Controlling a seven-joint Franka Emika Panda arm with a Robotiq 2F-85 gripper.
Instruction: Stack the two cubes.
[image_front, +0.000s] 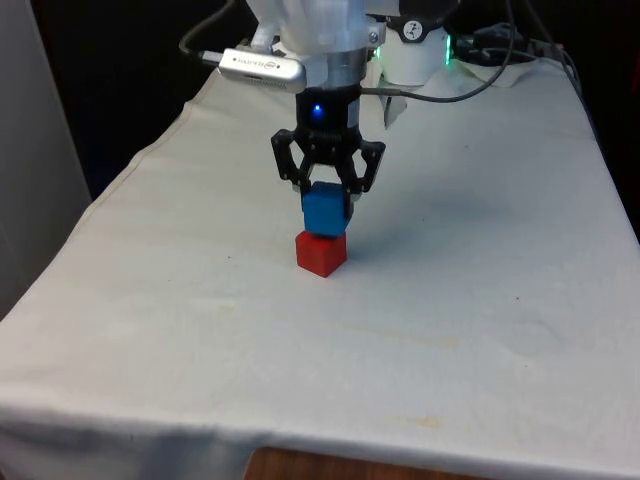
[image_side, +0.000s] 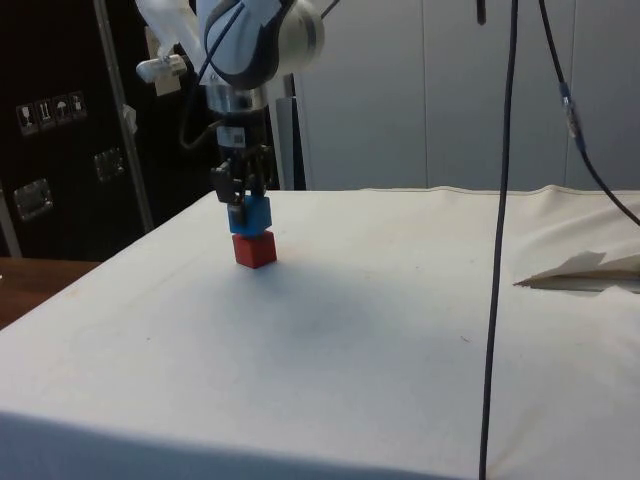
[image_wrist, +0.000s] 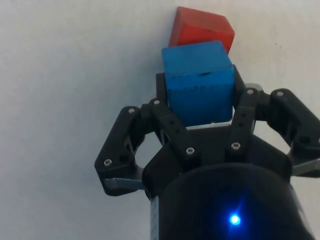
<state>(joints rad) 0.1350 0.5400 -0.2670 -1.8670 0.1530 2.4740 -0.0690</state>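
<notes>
A red cube (image_front: 321, 253) (image_side: 254, 249) sits on the white cloth near the table's middle. Directly on top of it is a blue cube (image_front: 324, 210) (image_side: 256, 213), its underside at or just above the red cube's top; I cannot tell if they touch. My gripper (image_front: 326, 200) (image_side: 243, 205) points straight down and is shut on the blue cube, one finger on each side. In the wrist view the blue cube (image_wrist: 198, 82) lies between the fingers (image_wrist: 161, 92), with the red cube (image_wrist: 200, 29) showing just beyond it, slightly offset and turned.
A black cable (image_side: 500, 240) hangs down in front of the side camera. A fold of cloth (image_side: 585, 268) lies at the side view's right. Cables (image_front: 440, 95) trail across the table's far end near the robot's base. The cloth's left edge (image_front: 130, 170) drops away.
</notes>
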